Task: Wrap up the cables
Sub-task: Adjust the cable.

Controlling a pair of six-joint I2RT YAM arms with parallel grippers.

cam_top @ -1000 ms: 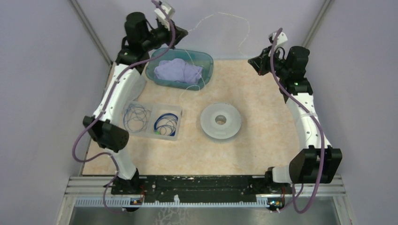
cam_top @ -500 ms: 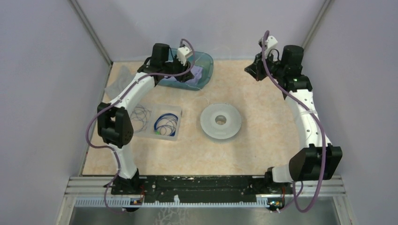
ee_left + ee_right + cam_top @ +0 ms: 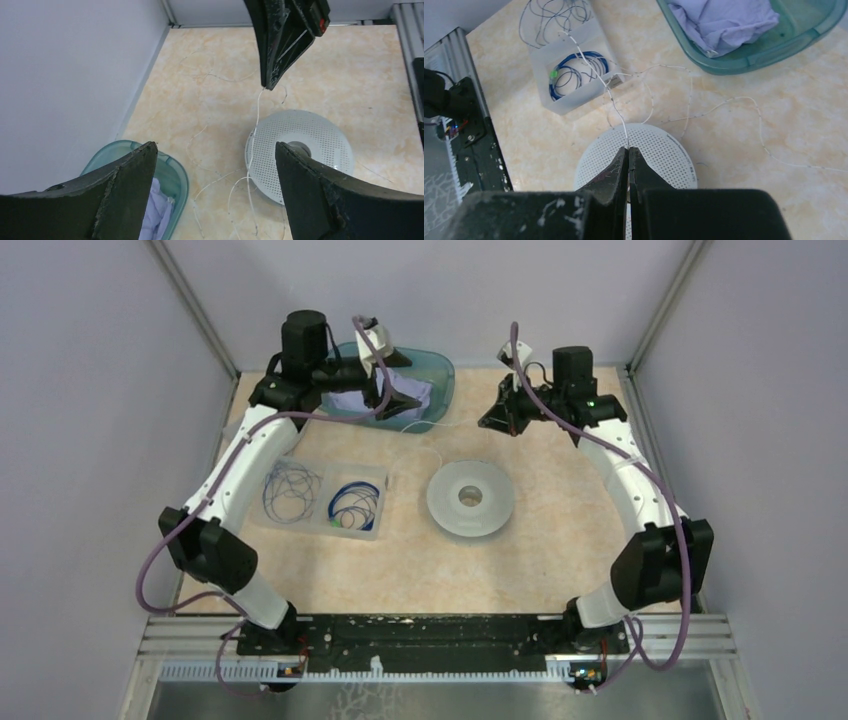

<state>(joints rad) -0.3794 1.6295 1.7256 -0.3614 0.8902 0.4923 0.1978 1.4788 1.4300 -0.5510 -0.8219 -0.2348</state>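
Now left end effector [image 3: 215, 148] spread wide, gripping nothing, above the desk [image 3: 560, 560] by the teal bin [image 3: 440, 380]. Right end effector [image 3: 628, 150] pinched shut on the whitish cable [image 3: 596, 77], strand dangling past the perforated disc [image 3: 470, 498] onto the desk. Blue cables [image 3: 574, 75] coiled inside the clear box [image 3: 566, 104].

a robot lab cell: grey panel walls [image 3: 90, 390] enclose a table [image 3: 540, 570] with bolted arms [image 3: 638, 488].

Left tool [image 3: 215, 150] agape, right tool [image 3: 628, 150] clamped.
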